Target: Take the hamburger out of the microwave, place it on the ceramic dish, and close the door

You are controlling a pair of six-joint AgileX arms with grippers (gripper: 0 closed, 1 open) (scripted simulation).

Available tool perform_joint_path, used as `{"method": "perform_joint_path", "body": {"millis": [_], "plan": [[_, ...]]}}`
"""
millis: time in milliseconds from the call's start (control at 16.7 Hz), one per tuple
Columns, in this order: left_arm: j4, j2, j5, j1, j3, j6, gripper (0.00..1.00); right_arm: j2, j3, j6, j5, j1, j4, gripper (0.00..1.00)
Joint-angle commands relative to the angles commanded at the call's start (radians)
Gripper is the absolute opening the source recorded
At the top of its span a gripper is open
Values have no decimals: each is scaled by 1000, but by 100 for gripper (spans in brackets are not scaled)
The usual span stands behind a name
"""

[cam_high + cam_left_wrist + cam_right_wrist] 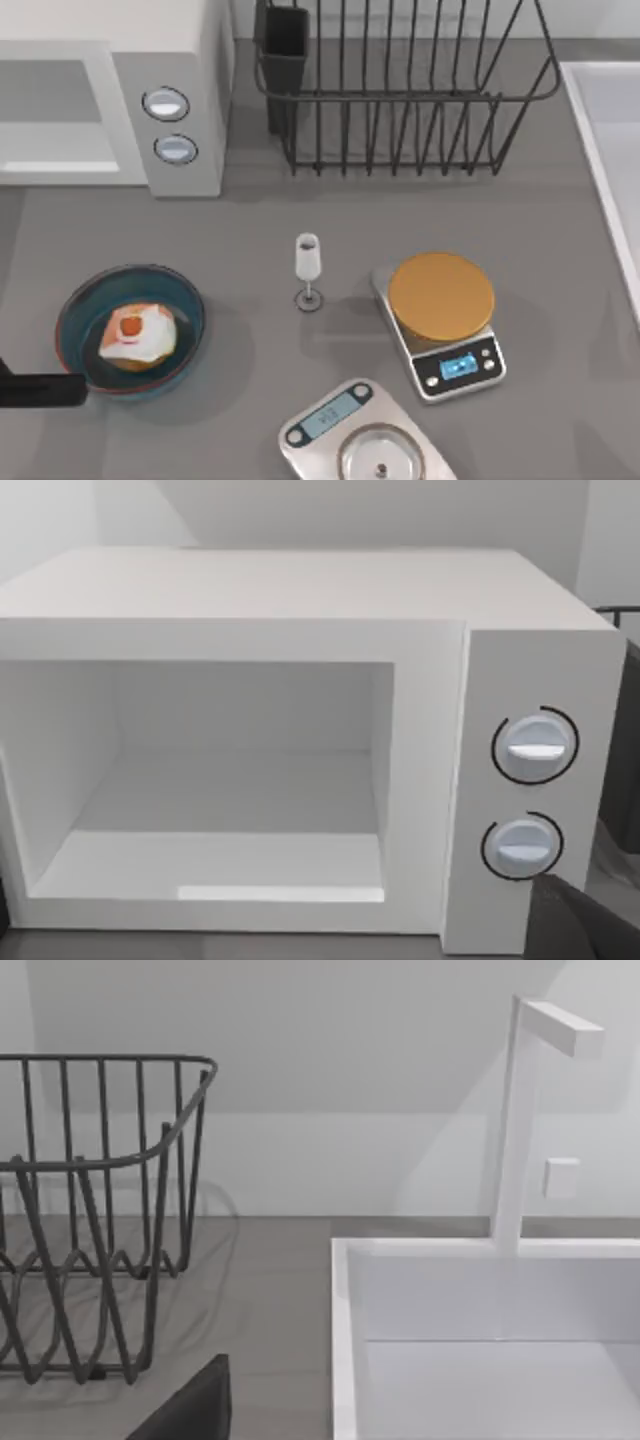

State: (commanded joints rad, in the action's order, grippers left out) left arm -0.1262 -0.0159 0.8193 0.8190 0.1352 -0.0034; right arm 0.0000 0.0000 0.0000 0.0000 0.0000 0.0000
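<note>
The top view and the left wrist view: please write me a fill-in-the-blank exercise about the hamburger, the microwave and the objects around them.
1. The hamburger lies inside the ceramic ____.
2. The cavity of the microwave is ____.
3. The microwave front carries ____ round knobs.
4. The small glass stands between the ceramic dish and the scale with the ____ disc.

Missing words: dish; empty; two; orange

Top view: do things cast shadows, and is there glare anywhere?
Top view: soft shadows spread right of the glass and dish. Left wrist view: a bright patch sits on the microwave floor's front edge. Right wrist view: the rack casts a faint shadow.
</note>
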Motion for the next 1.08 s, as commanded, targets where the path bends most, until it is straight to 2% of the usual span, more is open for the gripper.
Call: {"method": "perform_joint_path", "body": {"millis": [240, 600, 900, 1080], "plan": [[-3, 5, -6, -7, 0, -1, 0, 0, 0, 0, 0, 0, 0, 100], [-130, 32, -102, -103, 99, 0, 0, 0, 0, 0, 0, 0, 0, 100], [-134, 18, -109, -111, 108, 8, 0, 0, 0, 0, 0, 0, 0, 100], [-177, -78, -189, -205, 195, 74, 0, 0, 0, 0, 0, 0, 0, 100]]}}
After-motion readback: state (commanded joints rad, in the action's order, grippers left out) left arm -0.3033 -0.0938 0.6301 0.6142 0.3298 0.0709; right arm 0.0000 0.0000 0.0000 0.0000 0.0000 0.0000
